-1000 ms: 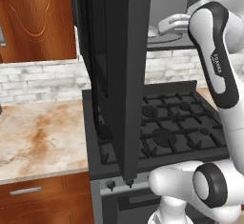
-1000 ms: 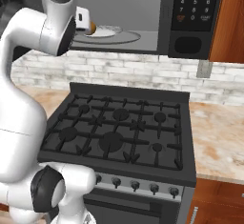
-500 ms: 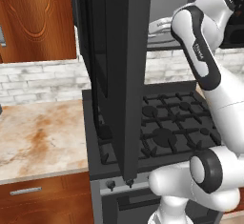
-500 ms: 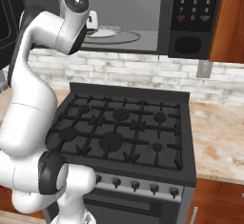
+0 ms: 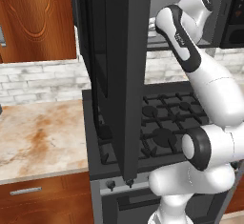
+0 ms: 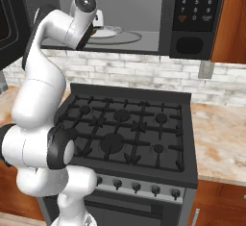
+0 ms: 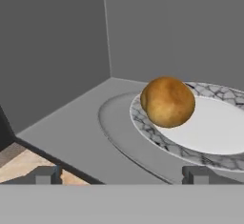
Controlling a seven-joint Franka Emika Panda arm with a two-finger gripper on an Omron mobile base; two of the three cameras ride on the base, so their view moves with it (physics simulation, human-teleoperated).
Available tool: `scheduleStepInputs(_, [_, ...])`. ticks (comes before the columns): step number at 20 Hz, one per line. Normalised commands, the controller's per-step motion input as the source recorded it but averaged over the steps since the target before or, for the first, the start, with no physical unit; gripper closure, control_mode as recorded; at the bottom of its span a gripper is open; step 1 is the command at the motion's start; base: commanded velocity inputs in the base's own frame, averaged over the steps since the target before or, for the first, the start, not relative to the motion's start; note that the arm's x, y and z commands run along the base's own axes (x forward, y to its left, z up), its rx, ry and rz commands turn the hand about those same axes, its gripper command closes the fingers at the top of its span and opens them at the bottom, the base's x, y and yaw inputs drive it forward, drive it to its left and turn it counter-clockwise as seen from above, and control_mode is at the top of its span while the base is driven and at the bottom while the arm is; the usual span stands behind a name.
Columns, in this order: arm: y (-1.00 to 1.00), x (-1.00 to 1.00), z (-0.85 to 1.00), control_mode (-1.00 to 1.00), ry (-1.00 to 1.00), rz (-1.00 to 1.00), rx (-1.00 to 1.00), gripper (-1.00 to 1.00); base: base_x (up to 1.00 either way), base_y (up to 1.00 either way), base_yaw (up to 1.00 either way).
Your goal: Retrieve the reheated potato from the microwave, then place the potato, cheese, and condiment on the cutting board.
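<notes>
The microwave (image 6: 144,18) hangs above the black stove (image 6: 129,133), its dark door (image 5: 119,75) swung wide open toward the camera in the left base view, with the marbled counter (image 5: 38,137) stretching off at 9 o'clock of the stove. The white arm reaches up into the grey cavity, where a glass turntable (image 7: 119,137) carries a white plate (image 7: 209,127) with a grey veined rim. The potato (image 7: 167,101) sits on the plate's near-left rim, at about 1 o'clock from the claw (image 7: 121,174) in the hand view and a little beyond it. The claw's two dark fingertips (image 7: 45,174) stand well apart, with nothing between them. The potato looks almost round, only slightly wider than tall, its faint long axis running roughly 9 to 3 o'clock across the hand view, so no end points clearly anywhere. It will likely handle as a light, firm lump, soft enough after heating to dent under a hard squeeze, and its curved skin could roll or slip on the smooth plate. The widest middle, taken across the short axis, seems the safest place to hold it.
</notes>
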Motion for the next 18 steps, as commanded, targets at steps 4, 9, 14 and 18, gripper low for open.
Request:
scheduleStepInputs(4, [0.04, 0.66, 0.0, -1.0, 0.0, 0.0, -0.05, -1.0, 0.0, 0.0, 0.0])
scheduleStepInputs(9, [0.0, 0.61, 0.0, -1.0, 0.05, 0.0, -0.01, -1.0, 0.0, 0.0, 0.0])
scheduleStepInputs(14, [0.02, 0.58, -0.02, -1.0, 0.05, 0.0, 0.0, -1.0, 0.0, 0.0, 0.0])
scheduleStepInputs(18, [0.02, 0.58, -0.08, -1.0, 0.05, 0.0, 0.0, -1.0, 0.0, 0.0, 0.0])
